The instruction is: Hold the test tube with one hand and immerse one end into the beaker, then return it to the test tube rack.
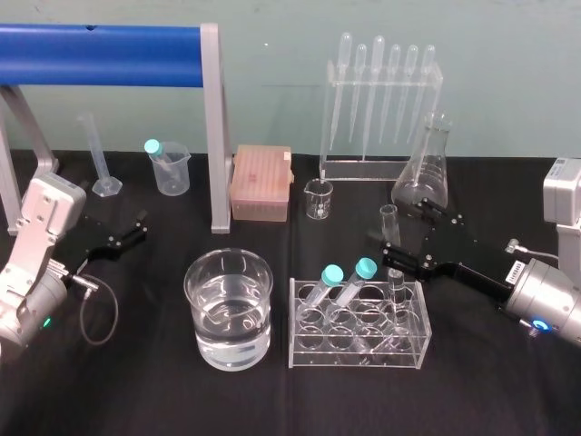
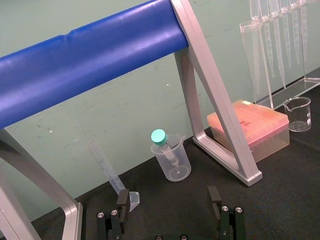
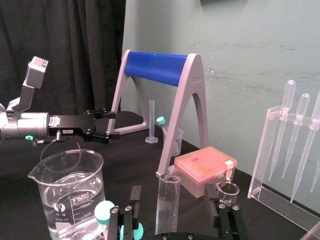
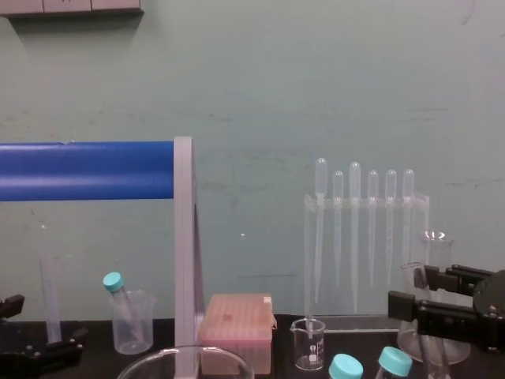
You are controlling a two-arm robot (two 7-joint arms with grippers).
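Observation:
The test tube (image 1: 390,238) is a plain clear glass tube standing upright in the back right hole of the clear test tube rack (image 1: 413,350). My right gripper (image 1: 399,223) reaches in from the right at the tube's upper part. In the right wrist view the tube (image 3: 167,202) stands between the open fingers (image 3: 133,197), with a gap on each side. The beaker (image 1: 229,309), wide and about half full of water, sits just left of the rack. My left gripper (image 1: 127,236) hovers open and holds nothing at the table's left.
Two turquoise-capped tubes (image 1: 332,276) lean in the rack's front row. Behind stand a conical flask (image 1: 425,173), a pipette rack (image 1: 381,109), a tiny glass beaker (image 1: 319,199) and a pink tip box (image 1: 261,183). A blue-roll stand (image 1: 214,127), plastic beaker (image 1: 170,167) and graduated cylinder (image 1: 98,154) fill the back left.

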